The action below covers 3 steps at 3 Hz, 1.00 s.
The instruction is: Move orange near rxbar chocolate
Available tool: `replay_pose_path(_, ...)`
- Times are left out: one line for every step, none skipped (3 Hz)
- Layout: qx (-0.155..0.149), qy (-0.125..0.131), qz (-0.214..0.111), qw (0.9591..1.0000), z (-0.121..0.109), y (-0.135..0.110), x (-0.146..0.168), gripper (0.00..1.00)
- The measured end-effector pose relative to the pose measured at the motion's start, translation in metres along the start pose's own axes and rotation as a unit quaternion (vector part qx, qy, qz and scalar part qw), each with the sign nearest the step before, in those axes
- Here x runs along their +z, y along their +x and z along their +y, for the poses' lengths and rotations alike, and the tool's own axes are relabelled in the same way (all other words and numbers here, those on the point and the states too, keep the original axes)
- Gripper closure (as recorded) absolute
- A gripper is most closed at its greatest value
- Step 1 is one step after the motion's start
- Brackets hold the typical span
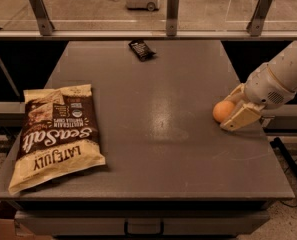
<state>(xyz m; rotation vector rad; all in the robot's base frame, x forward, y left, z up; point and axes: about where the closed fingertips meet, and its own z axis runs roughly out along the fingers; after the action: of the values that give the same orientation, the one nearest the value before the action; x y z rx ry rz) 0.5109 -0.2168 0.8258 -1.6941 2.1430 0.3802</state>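
Note:
The orange [221, 111] sits on the grey table [153, 134] near its right edge. My gripper [229, 109] reaches in from the right on a white arm and is closing on the orange. Its near finger [240, 117] lies just in front of the orange. Its far finger [236, 92] lies just behind it, so the orange sits between the fingertips on the table. The rxbar chocolate [141, 49], a small black wrapper, lies at the far edge of the table, well away from the orange.
A large cream-and-brown Sea Salt chip bag [55, 134] lies at the table's front left. A low rail with metal posts [172, 11] runs behind the table's far edge. A drawer handle [144, 227] sits below the front edge.

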Motion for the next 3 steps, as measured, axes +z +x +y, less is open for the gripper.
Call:
replay_pose_path(0.0, 0.0, 0.0, 1.0, 0.0, -0.001, -0.003, 0.88)
replay_pose_path(-0.007, 0.015, -0.038, 0.9991, -0.013, -0.02, -0.027, 1.0)
replay_pose_path(-0.013, 0.029, -0.051, 0.9982, -0.02, -0.032, -0.039, 1.0)
